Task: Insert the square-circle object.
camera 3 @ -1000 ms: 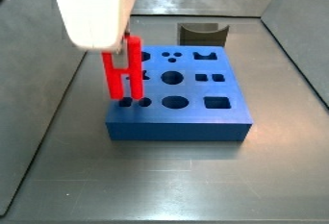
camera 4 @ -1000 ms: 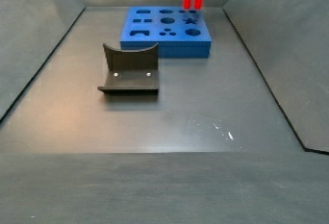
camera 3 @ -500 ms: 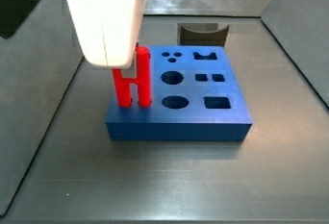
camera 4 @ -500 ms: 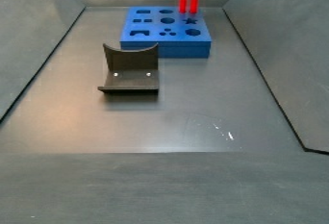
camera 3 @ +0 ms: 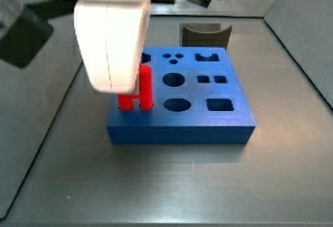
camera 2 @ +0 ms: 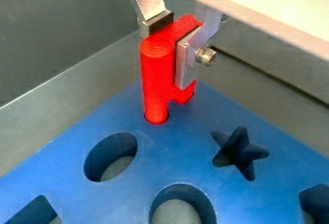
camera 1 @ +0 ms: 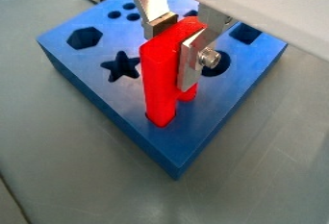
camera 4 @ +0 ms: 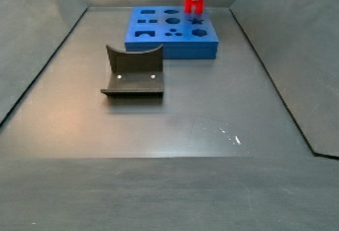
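The square-circle object [camera 1: 162,79] is a red piece with two legs, one round and one square. My gripper [camera 1: 174,45] is shut on its top, with a silver finger on each side, as both wrist views show [camera 2: 174,40]. The piece stands upright over the blue board [camera 1: 77,60] with shaped holes. Its round leg [camera 2: 156,93] meets the board [camera 2: 167,167] at a round hole near a corner. In a side view the gripper [camera 3: 134,75] is low over the front left of the board [camera 3: 196,126]. In the opposite side view the piece [camera 4: 196,2] is at the board's [camera 4: 166,45] far right corner.
The dark fixture [camera 4: 133,71] stands on the grey floor apart from the board, and shows behind the board in a side view [camera 3: 202,31]. Grey walls enclose the floor. The board has several other holes, among them a star [camera 1: 119,67] and a hexagon [camera 1: 85,37].
The gripper has come down with the red piece. Less of the legs shows above the board than a second ago.
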Controlling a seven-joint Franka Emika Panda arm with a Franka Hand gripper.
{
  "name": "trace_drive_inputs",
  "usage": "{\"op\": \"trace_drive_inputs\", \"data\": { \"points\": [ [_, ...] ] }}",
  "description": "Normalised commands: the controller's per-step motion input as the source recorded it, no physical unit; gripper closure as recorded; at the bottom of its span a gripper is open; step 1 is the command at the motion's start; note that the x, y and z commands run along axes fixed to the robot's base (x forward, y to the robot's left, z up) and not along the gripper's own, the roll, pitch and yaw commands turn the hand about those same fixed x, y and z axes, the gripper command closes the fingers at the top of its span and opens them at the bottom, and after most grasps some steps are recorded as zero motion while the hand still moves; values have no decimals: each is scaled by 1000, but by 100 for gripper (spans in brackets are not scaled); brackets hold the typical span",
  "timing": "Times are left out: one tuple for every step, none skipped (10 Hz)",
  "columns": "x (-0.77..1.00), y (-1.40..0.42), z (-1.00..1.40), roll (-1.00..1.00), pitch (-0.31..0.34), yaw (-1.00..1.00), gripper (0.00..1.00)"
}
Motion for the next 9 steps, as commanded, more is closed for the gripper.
{"op": "trace_drive_inputs", "data": {
  "points": [
    [166, -43, -1000, 0, -23, 0, 100],
    [163, -31, -1000, 0, -20, 0, 100],
    [154, -11, -1000, 0, -10, 0, 100],
    [214, -69, -1000, 20, -10, 0, 100],
    [257, -51, -1000, 29, -29, 0, 100],
    [37, -154, -823, 83, -210, 0, 100],
    [-171, -174, -466, 26, -404, 46, 100],
    [-60, 0, -523, -24, -363, 0, 100],
    [-234, -131, -346, 61, -447, 83, 100]
  ]
}}
